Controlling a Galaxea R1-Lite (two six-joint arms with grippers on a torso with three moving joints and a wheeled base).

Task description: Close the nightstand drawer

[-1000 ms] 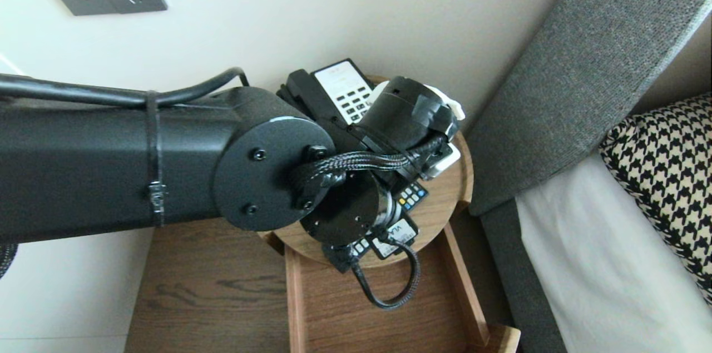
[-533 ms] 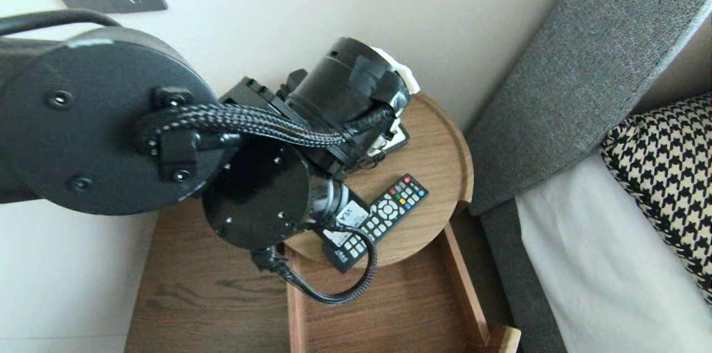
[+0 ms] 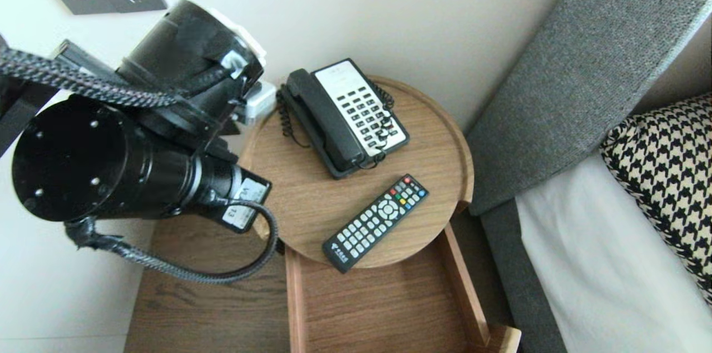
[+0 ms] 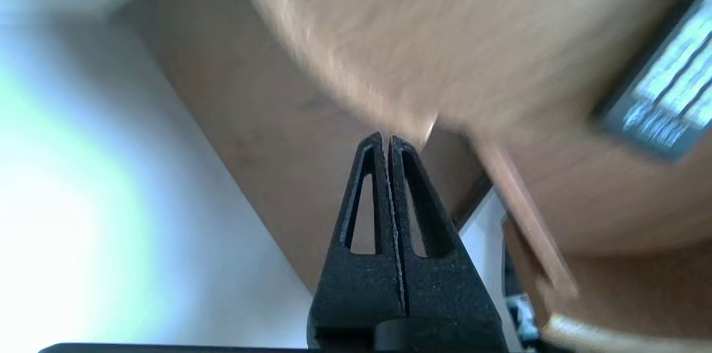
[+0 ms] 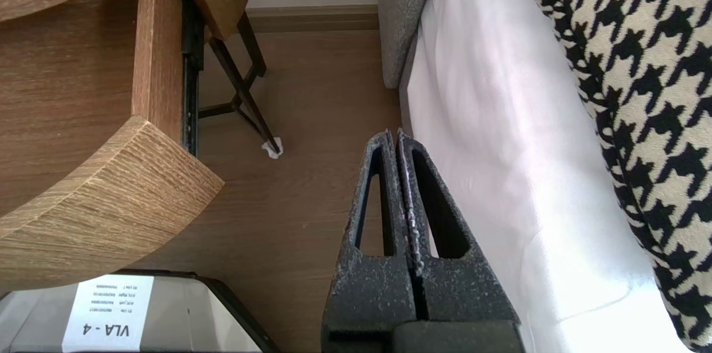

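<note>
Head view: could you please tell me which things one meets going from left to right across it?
The black robot left arm → black-and-white corded desk telephone → black-and-white houndstooth pillow.

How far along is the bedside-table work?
Done: handset sits on the telephone, remote lies beside it on the round tabletop. In hand: nothing; left end effector shut, empty, by its edge; right end effector parked shut beside the bed. Left: perhaps the open drawer.

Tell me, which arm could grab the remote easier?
Probably left: the left claw hovers shut beside the round table where the remote lies. The right claw sits shut low by the bed.
</note>
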